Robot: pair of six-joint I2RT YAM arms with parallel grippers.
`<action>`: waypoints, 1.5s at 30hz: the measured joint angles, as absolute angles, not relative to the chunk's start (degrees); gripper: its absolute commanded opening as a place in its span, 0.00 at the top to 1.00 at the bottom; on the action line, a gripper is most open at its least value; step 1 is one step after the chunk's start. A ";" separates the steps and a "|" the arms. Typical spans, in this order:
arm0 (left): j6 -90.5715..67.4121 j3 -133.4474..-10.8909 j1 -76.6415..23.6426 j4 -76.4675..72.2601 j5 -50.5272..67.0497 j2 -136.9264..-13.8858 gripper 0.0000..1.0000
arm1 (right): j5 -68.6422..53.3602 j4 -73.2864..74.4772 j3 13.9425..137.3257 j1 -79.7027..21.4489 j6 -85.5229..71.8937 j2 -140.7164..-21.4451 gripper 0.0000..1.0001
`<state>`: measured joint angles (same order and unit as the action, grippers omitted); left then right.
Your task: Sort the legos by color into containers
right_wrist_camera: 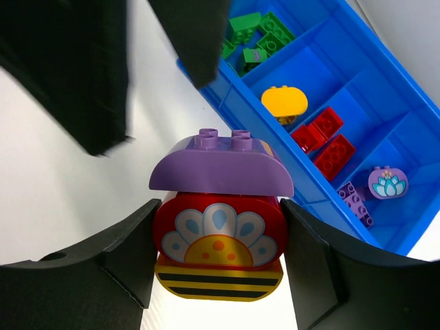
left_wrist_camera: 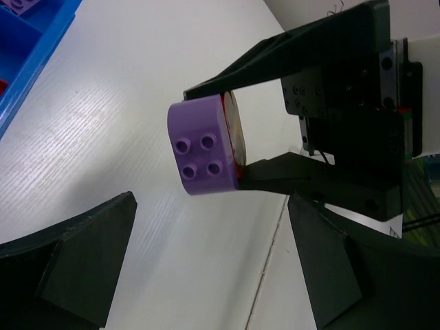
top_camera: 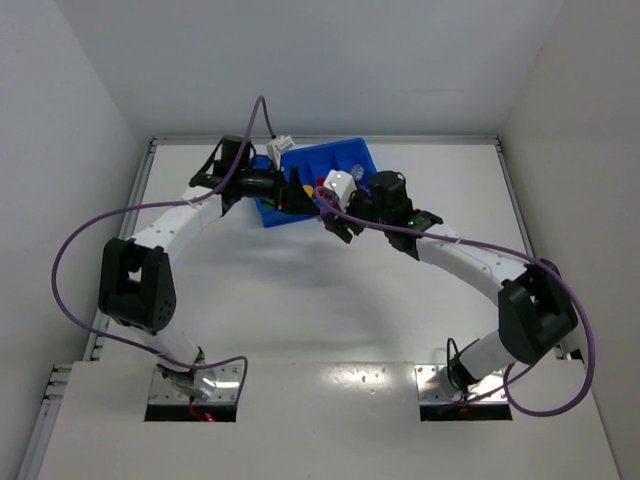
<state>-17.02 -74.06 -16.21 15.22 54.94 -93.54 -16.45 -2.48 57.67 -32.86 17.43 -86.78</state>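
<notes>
While the right gripper [right_wrist_camera: 218, 247] sits half closed on the red flower brick [right_wrist_camera: 218, 230], with a purple brick [right_wrist_camera: 220, 168] stuck on top and a yellow striped brick [right_wrist_camera: 218, 282] beneath, the left gripper [left_wrist_camera: 206, 275] gapes wide and empty opposite. Splitting the stack looks like the step in hand: next the left should close on the purple brick and pull. The stack hangs above the table [left_wrist_camera: 137, 137], at 6 o'clock of the blue tray [right_wrist_camera: 405, 103]. In the right wrist view the purple brick's studs point to 12 o'clock and its long axis runs 9 to 3.
</notes>
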 measured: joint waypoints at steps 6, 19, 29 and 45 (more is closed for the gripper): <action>-15.66 -76.69 -16.82 17.39 56.40 -96.84 0.01 | -16.23 -2.59 57.95 -34.02 18.13 -86.94 0.83; -12.49 -79.02 -17.96 20.21 58.57 -99.66 0.86 | -14.92 -2.81 59.51 -35.24 18.94 -88.01 0.83; -10.92 -80.09 -18.37 18.76 62.00 -99.68 1.00 | -11.60 -4.32 55.81 -35.59 20.21 -88.47 0.87; -15.75 -100.38 -15.64 14.55 48.51 -112.90 1.00 | 5.74 6.85 43.31 -30.57 12.58 -69.58 0.87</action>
<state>-15.75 -100.38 -15.64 14.55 48.51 -112.90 5.74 6.85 43.31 -30.57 12.58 -69.58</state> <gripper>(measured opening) 0.414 0.647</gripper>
